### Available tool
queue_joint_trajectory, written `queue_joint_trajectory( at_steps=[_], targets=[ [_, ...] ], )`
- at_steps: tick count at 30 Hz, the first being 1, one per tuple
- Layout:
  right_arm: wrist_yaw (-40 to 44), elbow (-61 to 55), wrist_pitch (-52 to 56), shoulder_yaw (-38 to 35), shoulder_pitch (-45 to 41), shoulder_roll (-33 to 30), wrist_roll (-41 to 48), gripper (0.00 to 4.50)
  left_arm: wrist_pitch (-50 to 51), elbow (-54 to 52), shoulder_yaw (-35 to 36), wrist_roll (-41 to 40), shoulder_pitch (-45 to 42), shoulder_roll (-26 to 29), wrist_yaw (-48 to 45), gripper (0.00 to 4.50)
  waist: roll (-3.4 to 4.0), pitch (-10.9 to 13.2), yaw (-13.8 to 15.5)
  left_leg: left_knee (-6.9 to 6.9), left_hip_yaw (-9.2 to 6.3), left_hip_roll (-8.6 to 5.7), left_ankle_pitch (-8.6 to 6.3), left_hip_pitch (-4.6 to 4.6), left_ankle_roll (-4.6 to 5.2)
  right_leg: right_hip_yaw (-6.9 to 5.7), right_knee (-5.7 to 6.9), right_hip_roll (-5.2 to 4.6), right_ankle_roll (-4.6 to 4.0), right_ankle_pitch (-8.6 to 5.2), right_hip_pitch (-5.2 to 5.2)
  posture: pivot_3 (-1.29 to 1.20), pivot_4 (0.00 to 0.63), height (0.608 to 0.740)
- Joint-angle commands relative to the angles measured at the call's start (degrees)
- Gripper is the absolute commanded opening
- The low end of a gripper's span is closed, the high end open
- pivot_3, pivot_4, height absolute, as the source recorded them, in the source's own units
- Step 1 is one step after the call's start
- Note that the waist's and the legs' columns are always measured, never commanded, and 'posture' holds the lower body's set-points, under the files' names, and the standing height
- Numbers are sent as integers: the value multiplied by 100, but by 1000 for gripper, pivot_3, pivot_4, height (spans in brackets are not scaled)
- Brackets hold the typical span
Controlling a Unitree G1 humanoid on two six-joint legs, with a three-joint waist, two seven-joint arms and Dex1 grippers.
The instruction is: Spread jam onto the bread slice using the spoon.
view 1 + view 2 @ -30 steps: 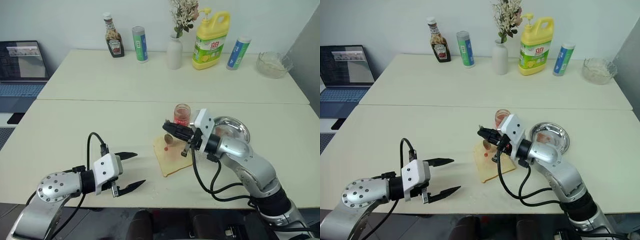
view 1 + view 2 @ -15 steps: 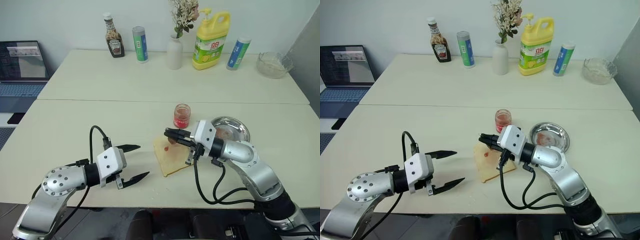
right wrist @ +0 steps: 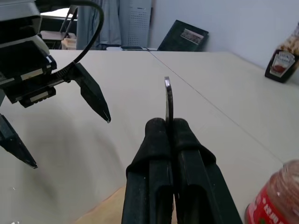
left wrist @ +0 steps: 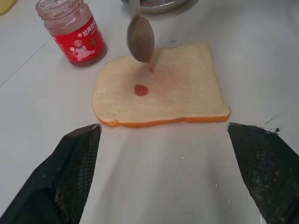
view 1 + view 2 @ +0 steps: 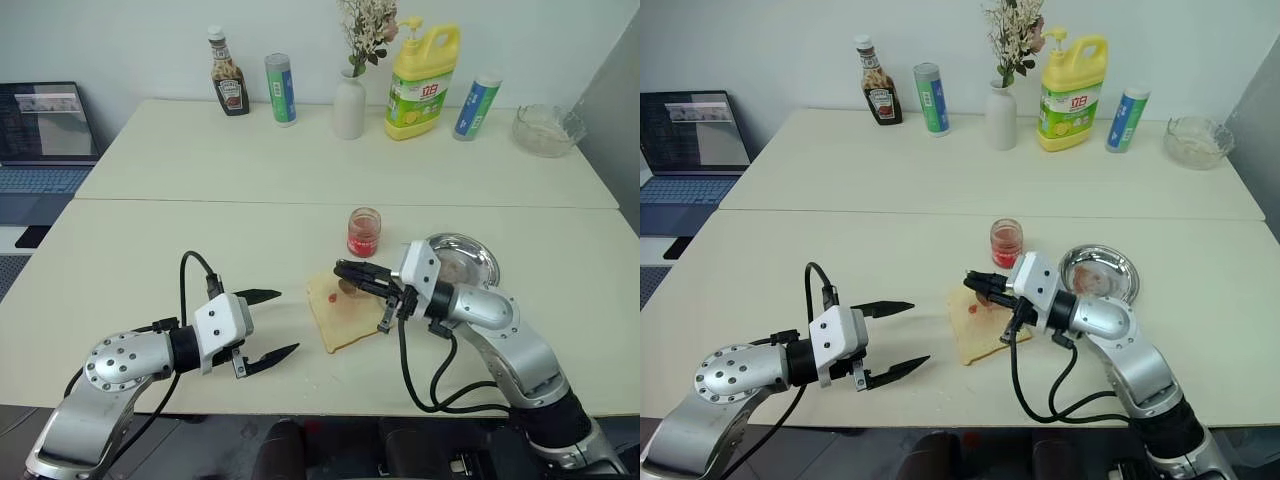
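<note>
The bread slice lies flat on the table with a red blob of jam on its middle. My right gripper is shut on the spoon by its thin handle. The spoon's bowl hangs just above the slice's far edge, smeared with jam and dripping a red thread. The jam jar stands open just behind the bread. My left gripper is open and holds nothing, close above the table to the left of the bread, pointing at it.
A round steel dish sits right of the bread, behind my right arm. Along the far table stand a ketchup bottle, two canisters, a vase, a yellow detergent bottle and a glass bowl. A laptop sits at left.
My right forearm has shifted only slightly, keeping the spoon over the bread's far edge. My left gripper has edged slightly toward the bread and stays open.
</note>
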Motion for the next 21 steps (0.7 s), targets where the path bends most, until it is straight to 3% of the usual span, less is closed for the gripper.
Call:
queue_joint_trajectory(
  at_steps=[1, 13, 21],
  targets=[
    [-425, -14, 672, -659, 100, 394, 866, 12, -191, -41, 13, 52, 1, -31, 43, 4500, -1, -1, 0, 1, 1, 0, 0, 1, 0, 1, 6, 0, 0, 0, 0, 0, 150, 740],
    [-2213, 294, 2854, -1862, 229, 1676, 2788, 12, -141, 67, 73, 32, -214, -110, 141, 4500, -1, -2, -9, 3, 1, -1, 1, 16, 0, 5, 38, 3, 0, -1, -1, 0, 150, 740],
    [-3072, 777, 3273, -2264, -108, 2344, 3295, 12, -118, 174, 98, 25, -340, -139, 215, 4500, -1, -2, -15, 4, 5, 0, 1, 23, 0, 9, 49, 5, -1, -1, -1, 0, 150, 740]
  ],
)
